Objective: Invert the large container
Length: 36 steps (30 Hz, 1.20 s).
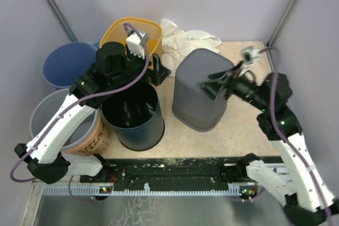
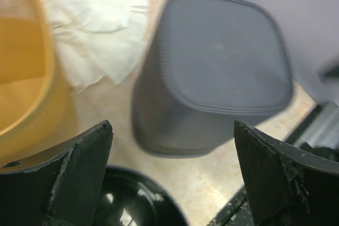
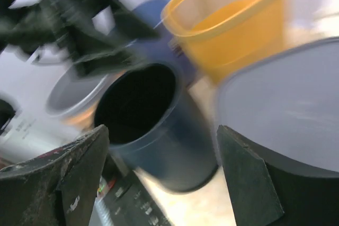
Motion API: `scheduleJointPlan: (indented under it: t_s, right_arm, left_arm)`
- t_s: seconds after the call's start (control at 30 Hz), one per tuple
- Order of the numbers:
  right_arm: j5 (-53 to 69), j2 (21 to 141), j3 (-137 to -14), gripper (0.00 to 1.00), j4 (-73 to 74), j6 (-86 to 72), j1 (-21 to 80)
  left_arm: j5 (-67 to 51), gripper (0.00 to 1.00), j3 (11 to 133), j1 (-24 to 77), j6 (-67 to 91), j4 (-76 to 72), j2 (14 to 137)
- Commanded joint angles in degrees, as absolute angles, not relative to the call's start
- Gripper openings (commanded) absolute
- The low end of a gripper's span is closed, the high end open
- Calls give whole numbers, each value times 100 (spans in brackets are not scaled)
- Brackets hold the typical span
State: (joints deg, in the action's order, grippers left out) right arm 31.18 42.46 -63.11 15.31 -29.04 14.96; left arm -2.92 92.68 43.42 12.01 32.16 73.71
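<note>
Standing bottom-up on the bench, the grey container is sitting just beside the black bucket. The right pincer is hovering at its top edge with jaws apart, gripping nothing. The left pincer is gaping wide above the black bucket, also empty. A careless sideways move could, I think, be catching that edge and tipping the container. The yellow tub, cloth and blue bucket are crowding the back.

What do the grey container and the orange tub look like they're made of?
Grey container: likely matte plastic, judging by the fine ribbed texture moulded into its walls. Orange tub: probably thin translucent plastic, since light glows through its wall.
</note>
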Motion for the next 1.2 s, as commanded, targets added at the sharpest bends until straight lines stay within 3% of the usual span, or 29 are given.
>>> scheduleJointPlan:
  t_s: [0.0, 0.1, 0.33, 0.53, 0.73, 0.87, 1.0, 1.17]
  right_arm:
    - [1688, 5116, -7534, 83, 2613, -1414, 4266]
    - [62, 6007, -8117, 84, 3236, -720, 5843]
    - [208, 6296, -7569, 86, 2657, -761, 5930]
    - [-938, 6458, -7280, 87, 2938, -938, 5851]
    - [-2395, 6846, -7160, 87, 2791, -1024, 4838]
    - [-2515, 6961, -7046, 88, 2446, -1240, 3329]
    - [-3089, 7323, -7498, 88, 2698, -1521, 2821]
    - [-2116, 7178, -7432, 87, 2346, -1772, 2866]
  left_arm:
    - [673, 100, 9425, 3856, 1378, 3877, 7030]
    - [981, 100, 9456, 3746, 1510, 3960, 6845]
    - [1734, 100, 9440, 3639, 1652, 4272, 6453]
    - [1693, 100, 9187, 3621, 1716, 4247, 6313]
    - [1217, 100, 8850, 3621, 1770, 3931, 6170]
    - [884, 100, 8699, 3621, 1781, 3871, 6095]
    - [677, 100, 8428, 3621, 1777, 3776, 5986]
    - [417, 100, 8214, 3621, 1674, 3581, 5873]
